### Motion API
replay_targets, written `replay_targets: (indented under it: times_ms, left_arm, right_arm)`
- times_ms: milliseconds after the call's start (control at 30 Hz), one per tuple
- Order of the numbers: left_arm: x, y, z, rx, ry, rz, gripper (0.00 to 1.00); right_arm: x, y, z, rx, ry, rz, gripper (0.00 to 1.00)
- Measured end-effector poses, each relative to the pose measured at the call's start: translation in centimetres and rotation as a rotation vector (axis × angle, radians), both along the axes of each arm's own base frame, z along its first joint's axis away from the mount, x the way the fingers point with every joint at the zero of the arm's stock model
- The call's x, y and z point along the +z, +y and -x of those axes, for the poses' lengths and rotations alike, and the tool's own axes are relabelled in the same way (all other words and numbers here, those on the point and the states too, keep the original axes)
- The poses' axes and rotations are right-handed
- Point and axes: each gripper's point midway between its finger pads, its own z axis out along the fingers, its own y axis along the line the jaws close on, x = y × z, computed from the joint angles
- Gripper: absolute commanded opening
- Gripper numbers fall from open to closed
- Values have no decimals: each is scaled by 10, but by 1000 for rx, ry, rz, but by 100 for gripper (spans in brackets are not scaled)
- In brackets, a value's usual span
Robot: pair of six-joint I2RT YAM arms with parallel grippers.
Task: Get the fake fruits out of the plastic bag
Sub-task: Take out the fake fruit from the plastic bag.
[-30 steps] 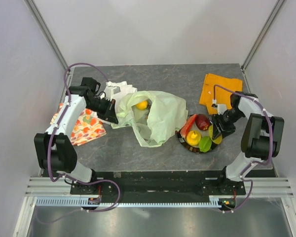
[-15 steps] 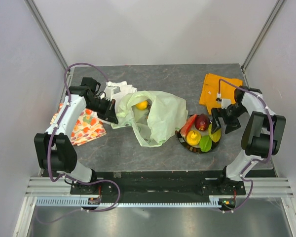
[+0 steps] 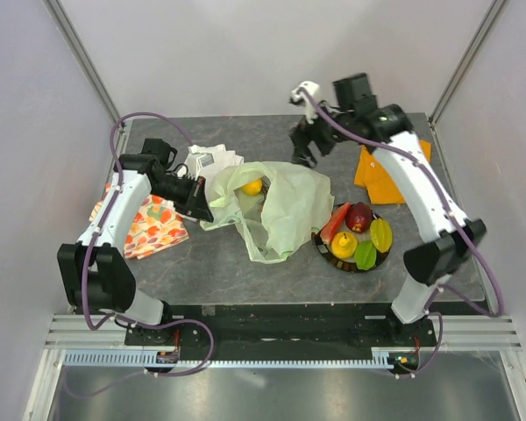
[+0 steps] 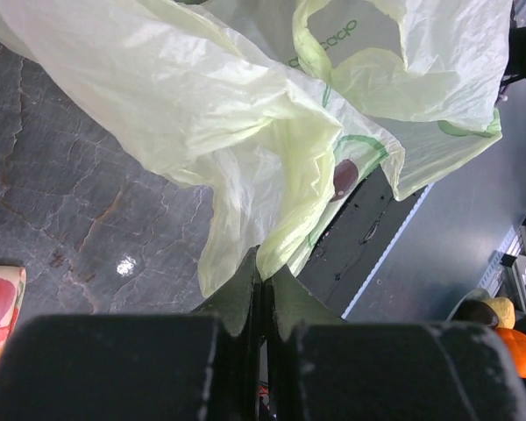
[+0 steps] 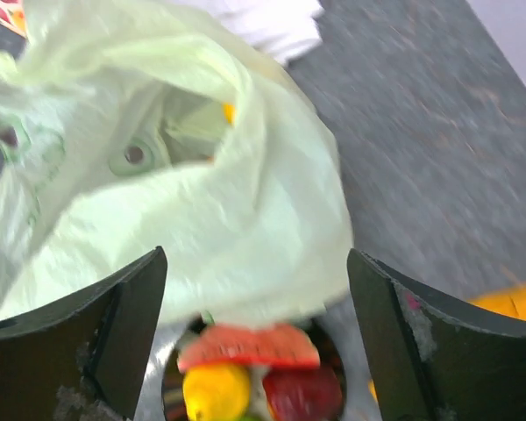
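Observation:
The pale green plastic bag (image 3: 276,206) lies crumpled mid-table with its mouth open to the left. A yellow fruit (image 3: 252,186) sits inside it and also shows in the right wrist view (image 5: 231,111). My left gripper (image 3: 198,198) is shut on the bag's left edge (image 4: 245,132); its jaws pinch the film (image 4: 265,274). My right gripper (image 3: 305,146) is open and empty, raised over the bag's far side (image 5: 256,259). A black plate (image 3: 321,244) right of the bag holds a red slice (image 3: 335,221), a dark red fruit (image 3: 360,216), a yellow fruit (image 3: 344,246) and green pieces (image 3: 365,255).
A white cloth (image 3: 212,160) lies behind the bag's left end. An orange cloth (image 3: 381,167) lies at the back right. A fruit-printed cloth (image 3: 149,224) lies at the left edge under my left arm. Enclosure walls stand close on three sides.
My right arm has swung from beside the plate up and leftward to the far side above the bag, jaws open. The left gripper still holds the bag edge.

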Motion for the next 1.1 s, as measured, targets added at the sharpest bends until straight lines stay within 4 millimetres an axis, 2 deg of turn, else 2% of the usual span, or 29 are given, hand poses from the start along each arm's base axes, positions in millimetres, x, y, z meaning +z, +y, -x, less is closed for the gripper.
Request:
replay_targets:
  times_ms: [67,133,167,200,300,400,467,567,800,933,967,1000,1100]
  left_arm:
    - [1,0,1,0,0,2,2]
    - [2,0,2,0,1,1,2]
    - [2,0,3,0,2,1,2]
    - [2,0,5,0,3,1,2]
    - [6,0,9,-1,-4,4,2]
    - [12,0,17,-2,-16,13,1]
    - [14,-1,21,-4,-21,20,1]
    - [15,-2,25,-6,-17,29,1]
    - [13,-2,26,-6,-13,29,1]
    - [12,-2,25,-6,-4,31,2]
    - [11,-2,25,-7,0,32,2]
    - [11,-3,24,-7,5,35,2]
    - [8,-3,21,-7,18,37,2]
  right_arm:
    - [-7,41,-8,60,5,-12,85]
    - [-31,73,-21,81,41,-2,82]
    - [-46,84,-27,79,62,12,76]
    - [-71,93,-36,66,103,36,74]
    - [-115,114,-41,66,176,83,66]
    - [-147,125,-44,68,226,117,60]
    - [-156,129,-42,72,241,127,58]
    - [-160,137,-40,82,244,130,55]
    - [-152,160,-28,126,232,106,52]
    - [-151,166,-21,129,238,102,83]
    - [-150,166,-20,122,232,104,84]
    - [-148,165,-18,116,227,106,84]
    - [-133,161,-11,109,184,103,73]
